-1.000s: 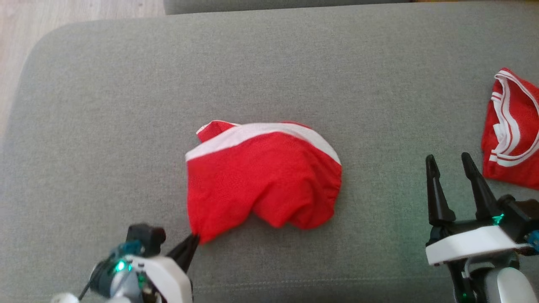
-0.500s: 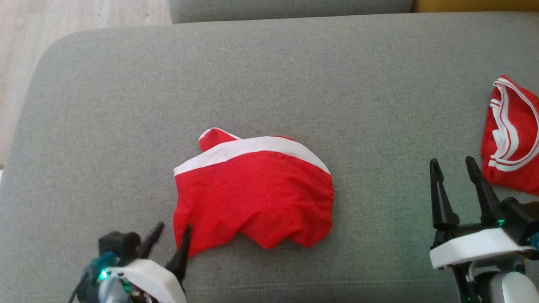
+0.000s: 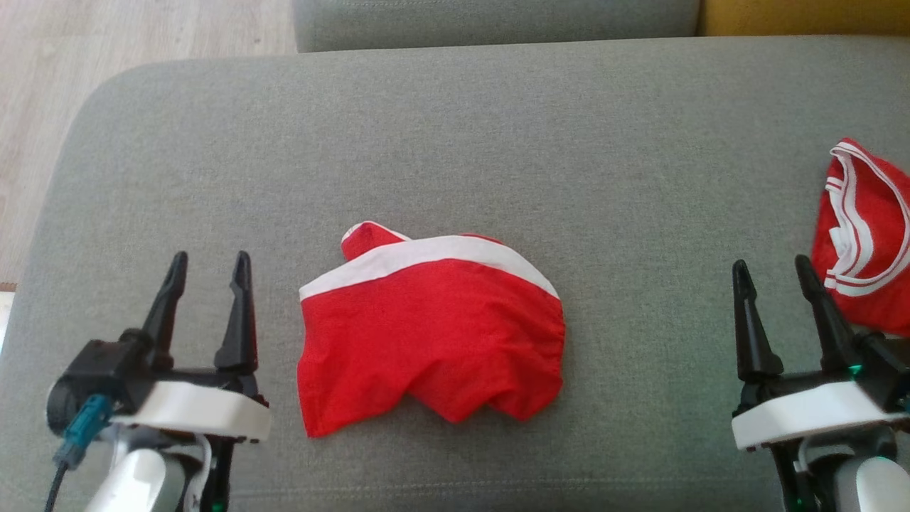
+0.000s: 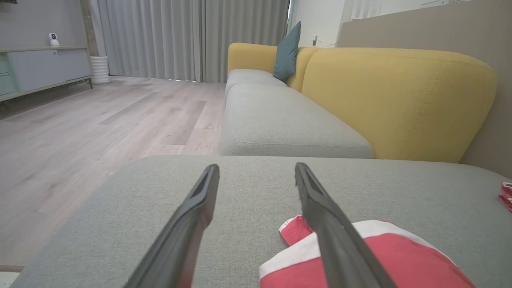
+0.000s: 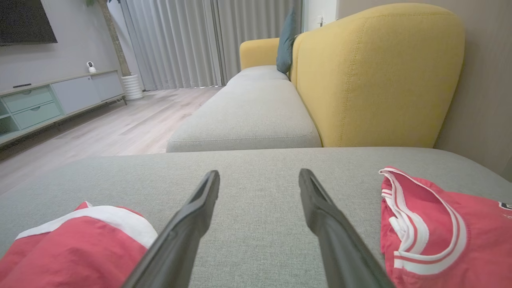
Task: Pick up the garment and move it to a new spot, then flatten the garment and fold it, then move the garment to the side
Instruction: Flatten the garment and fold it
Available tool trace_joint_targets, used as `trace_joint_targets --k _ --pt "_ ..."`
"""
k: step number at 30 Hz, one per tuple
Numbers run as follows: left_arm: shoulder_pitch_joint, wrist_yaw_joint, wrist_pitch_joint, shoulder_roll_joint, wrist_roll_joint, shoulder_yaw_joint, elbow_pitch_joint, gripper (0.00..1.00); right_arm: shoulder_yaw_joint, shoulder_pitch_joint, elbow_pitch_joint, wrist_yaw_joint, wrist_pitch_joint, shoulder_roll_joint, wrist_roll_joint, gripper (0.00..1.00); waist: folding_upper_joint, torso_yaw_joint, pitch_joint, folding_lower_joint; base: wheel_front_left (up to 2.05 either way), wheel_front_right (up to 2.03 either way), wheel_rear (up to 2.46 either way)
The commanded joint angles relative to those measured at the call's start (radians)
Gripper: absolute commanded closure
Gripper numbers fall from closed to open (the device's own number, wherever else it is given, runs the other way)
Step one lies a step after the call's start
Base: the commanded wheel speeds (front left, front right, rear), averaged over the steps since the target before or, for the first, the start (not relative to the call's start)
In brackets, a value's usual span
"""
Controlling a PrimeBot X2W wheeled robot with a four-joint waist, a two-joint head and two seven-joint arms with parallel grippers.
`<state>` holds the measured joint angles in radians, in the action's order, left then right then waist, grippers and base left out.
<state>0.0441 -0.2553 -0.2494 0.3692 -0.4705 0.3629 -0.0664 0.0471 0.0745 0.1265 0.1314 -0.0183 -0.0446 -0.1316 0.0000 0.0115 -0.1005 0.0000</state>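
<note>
The red garment point(image 3: 426, 334) with its white band lay bunched near the middle of the grey sofa cushion point(image 3: 455, 128), touching neither hand. The left hand point(image 3: 210, 256) stood just beside its left edge, fingers apart and empty. The right hand point(image 3: 771, 262), likewise spread, sat well apart, near what seemed a second red garment point(image 3: 864, 242).

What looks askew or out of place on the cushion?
The red garment lies rumpled, not flat: its white band slants and its near edge bunches unevenly. The left gripper and right gripper are open, clear of it.
</note>
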Motion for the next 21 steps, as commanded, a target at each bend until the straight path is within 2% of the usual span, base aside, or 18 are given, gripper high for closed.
trace_joint_targets --k 1,17,21 --pt "0.037 -0.002 -0.011 0.026 0.015 -0.055 -0.034 0.00 -0.018 -0.007 0.041 -0.001 -0.001 -0.006 0.008 0.00 0.0000 -0.002 0.001 0.0000 0.00 0.00 0.00" --pt "0.025 0.026 -0.012 0.036 0.045 -0.057 -0.008 0.00 -0.020 -0.001 0.028 -0.001 -0.016 -0.006 0.004 0.00 0.0000 0.009 -0.003 0.0000 0.00 0.00 0.00" --pt "0.044 0.033 -0.012 0.034 0.055 -0.046 -0.008 0.00 -0.057 -0.006 -0.014 -0.001 -0.039 -0.006 0.001 0.00 0.0000 0.029 -0.022 0.0000 0.00 0.00 0.00"
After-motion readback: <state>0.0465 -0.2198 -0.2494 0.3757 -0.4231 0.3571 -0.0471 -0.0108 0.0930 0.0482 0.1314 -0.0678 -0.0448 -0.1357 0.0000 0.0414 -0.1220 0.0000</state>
